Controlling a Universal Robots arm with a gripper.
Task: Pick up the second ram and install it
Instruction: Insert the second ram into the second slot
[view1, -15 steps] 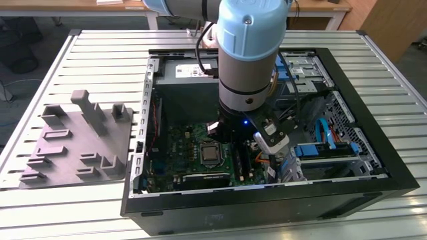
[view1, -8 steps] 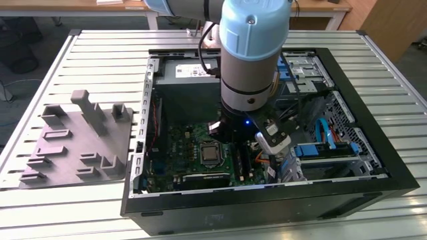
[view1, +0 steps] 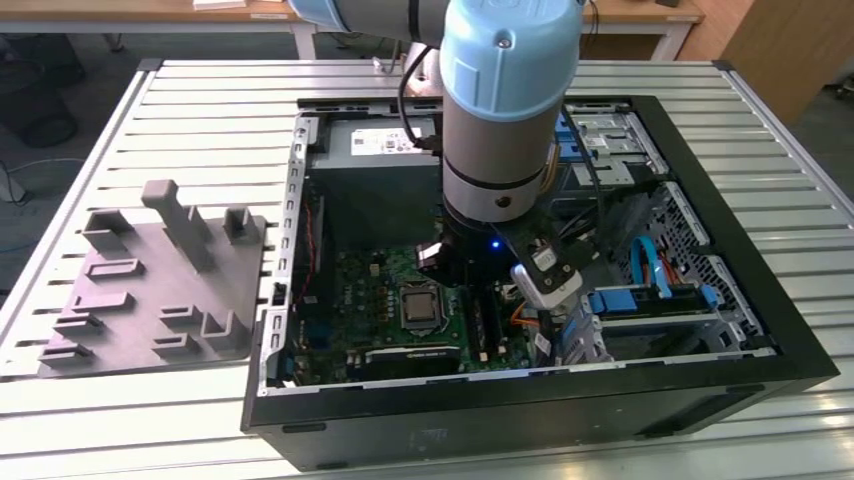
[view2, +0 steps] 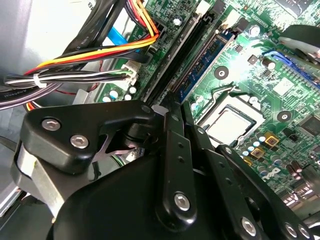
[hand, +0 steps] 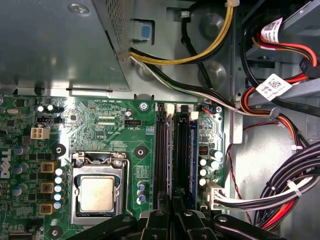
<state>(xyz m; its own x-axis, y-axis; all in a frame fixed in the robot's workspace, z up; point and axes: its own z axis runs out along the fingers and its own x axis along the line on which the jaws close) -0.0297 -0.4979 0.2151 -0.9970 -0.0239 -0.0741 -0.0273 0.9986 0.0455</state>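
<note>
My gripper (view1: 481, 289) reaches down into the open computer case (view1: 534, 400), over the motherboard's memory slots. In both wrist views its black fingers stand together, shut, with the tips (view2: 172, 106) (hand: 170, 198) over the near end of the long black slots (hand: 160, 150) (view2: 172, 60). A blue-green ram strip (view2: 205, 60) (hand: 194, 150) stands on edge in the slot just beside them, seated along its length. The fingertips are next to that strip, not around it. I cannot tell whether this strip is the second ram, or whether anything lies under the tips.
The processor (hand: 97, 192) (view2: 231, 124) sits close beside the slots. Cable bundles (hand: 280, 200) (view2: 75, 75) crowd the other side. The grey power supply box (hand: 50, 45) (view1: 374, 150) lies beyond the slots' far end. A grey parts holder (view1: 147, 290) stands on the slatted table at the exterior view's left.
</note>
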